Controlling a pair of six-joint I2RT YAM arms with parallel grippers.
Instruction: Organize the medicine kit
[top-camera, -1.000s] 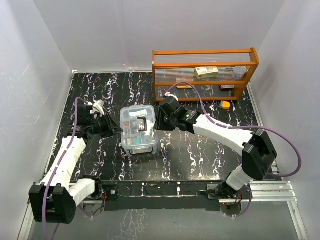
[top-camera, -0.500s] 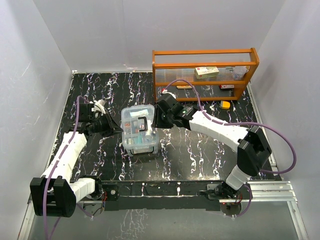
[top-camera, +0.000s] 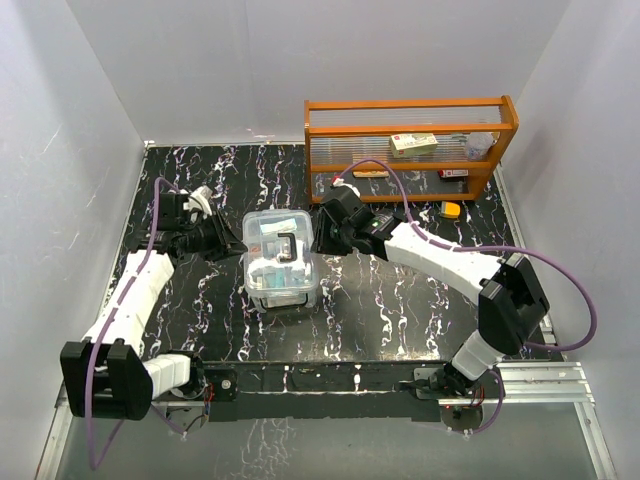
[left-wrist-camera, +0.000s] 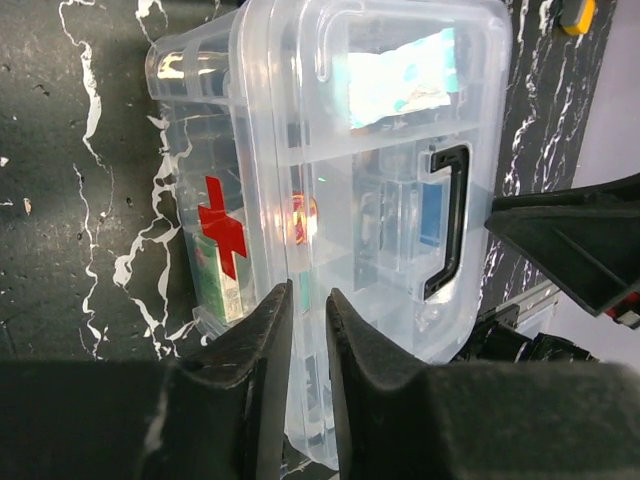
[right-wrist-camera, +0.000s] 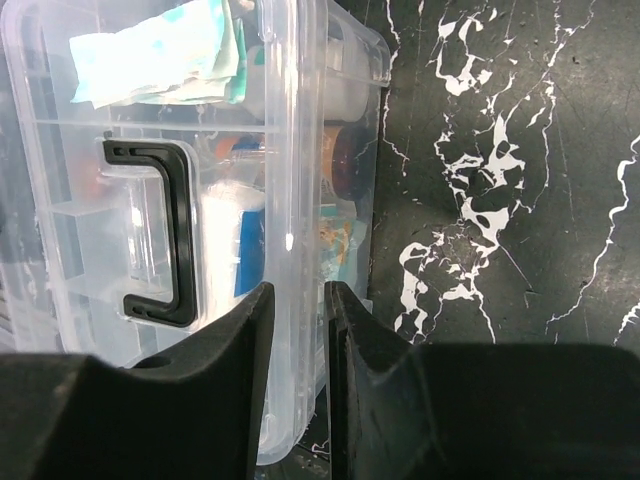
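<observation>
The medicine kit (top-camera: 280, 262) is a clear box with its lid on, a dark handle (top-camera: 285, 247) on top and a red cross (left-wrist-camera: 222, 225) on its side. Packets and bottles show through the plastic. My left gripper (top-camera: 235, 247) is at the kit's left side; in the left wrist view the gripper (left-wrist-camera: 308, 300) has its jaws closed to a narrow gap over the lid rim. My right gripper (top-camera: 318, 243) is at the kit's right side; in the right wrist view the gripper (right-wrist-camera: 300, 295) pinches the lid rim (right-wrist-camera: 305, 150) the same way.
An orange wooden rack (top-camera: 410, 105) with a ribbed clear panel stands at the back right and holds a small box (top-camera: 414, 143). A yellow and black object (top-camera: 451, 210) lies in front of it. White walls enclose the black marbled table (top-camera: 400, 300).
The kit has turned from a slight tilt to squarer with the table. My left gripper has shifted a little toward the back, and the right wrist has shifted slightly.
</observation>
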